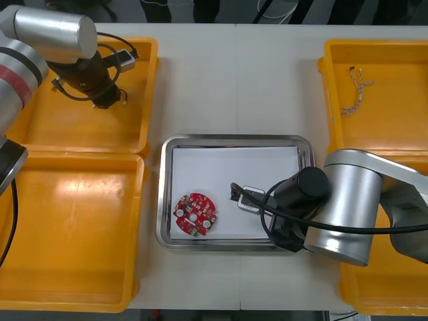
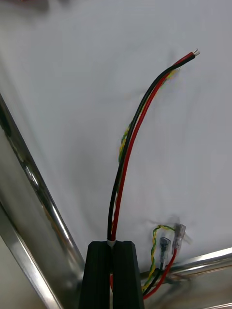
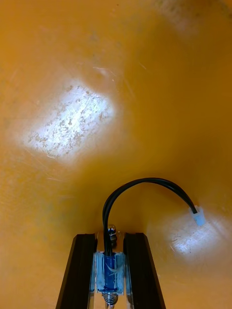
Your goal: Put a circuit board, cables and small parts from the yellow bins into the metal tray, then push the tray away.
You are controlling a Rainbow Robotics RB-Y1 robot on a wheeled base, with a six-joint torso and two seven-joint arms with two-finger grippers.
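A round red circuit board (image 1: 195, 214) lies on the white inside of the metal tray (image 1: 234, 140), towards its near left. My right gripper (image 1: 287, 239) hangs low over the tray's near right corner, mostly hidden under its arm. It (image 2: 112, 252) is shut on a red, black and yellow cable (image 2: 129, 145) whose free end reaches out over the white floor; the tray's rim (image 2: 34, 193) runs close beside the fingers. My left gripper (image 1: 105, 99) is down in the far left yellow bin (image 1: 80, 130). It (image 3: 111, 263) is shut on the blue end of a black cable (image 3: 140, 182), which loops to a white plug.
A twisted brown and white cable (image 1: 354, 93) lies in the far right yellow bin (image 1: 388, 127). The near left bin (image 1: 67, 227) shows a bare floor. The right arm covers most of the near right bin (image 1: 364, 297).
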